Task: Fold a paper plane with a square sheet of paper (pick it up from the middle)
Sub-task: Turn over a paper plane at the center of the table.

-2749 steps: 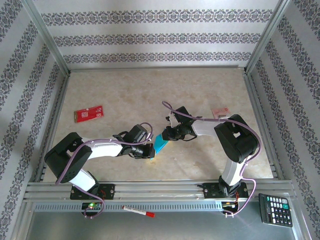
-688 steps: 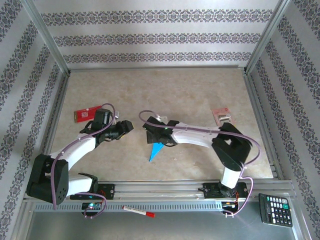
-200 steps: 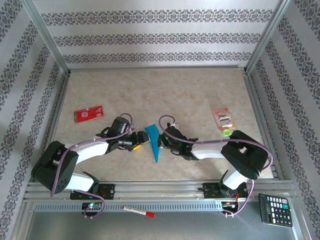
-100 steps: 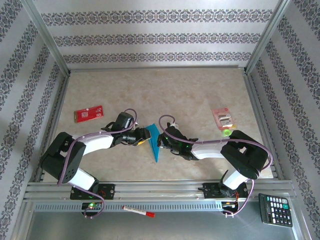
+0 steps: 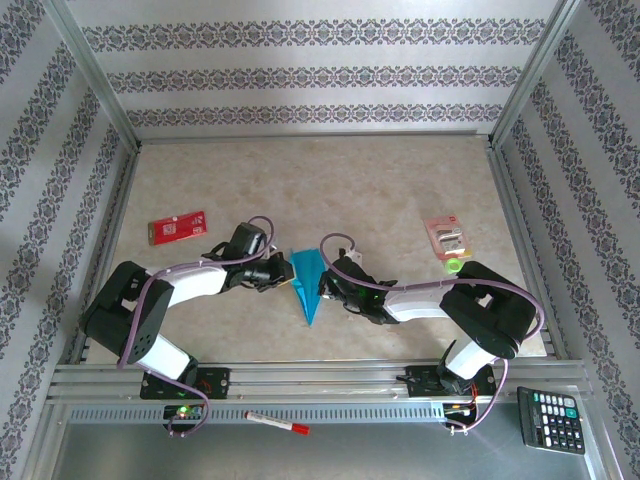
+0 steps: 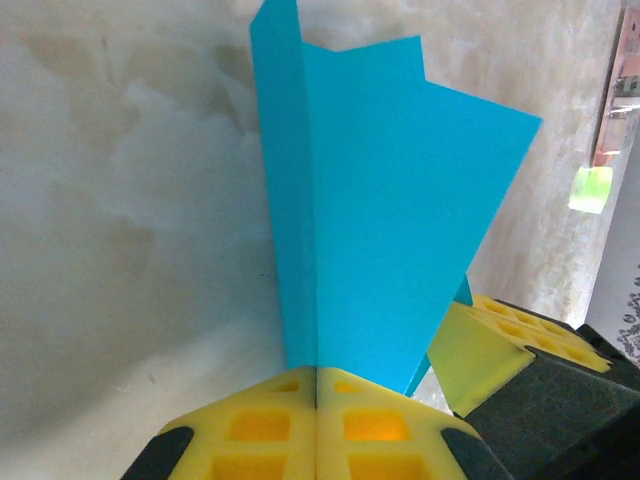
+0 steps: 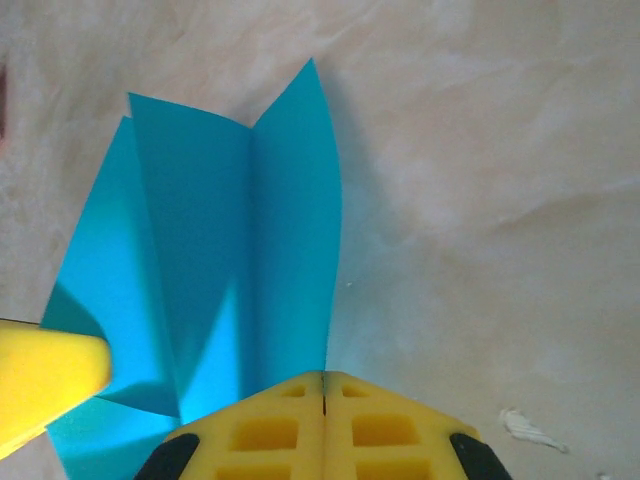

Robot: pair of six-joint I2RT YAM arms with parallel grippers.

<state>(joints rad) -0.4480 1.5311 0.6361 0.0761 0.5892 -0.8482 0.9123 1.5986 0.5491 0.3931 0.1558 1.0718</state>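
We grip the paper plane [image 5: 307, 285] from both sides.
Our left fingers [image 6: 317, 385] and right fingers [image 7: 323, 385] are clamped shut on it, well right of the red card [image 5: 178, 227].

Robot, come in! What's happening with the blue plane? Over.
Both shut on paper plane: left fingers, right fingers. Plane creased, flaps raised. Nothing blocking.

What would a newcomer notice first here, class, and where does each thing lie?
The teal paper plane stands out, a pointed wedge near the middle of the table, with its tip toward the arms' bases. The left gripper and the right gripper pinch it from either side, their yellow fingers shut on its folds. A red card lies at the table's left side.
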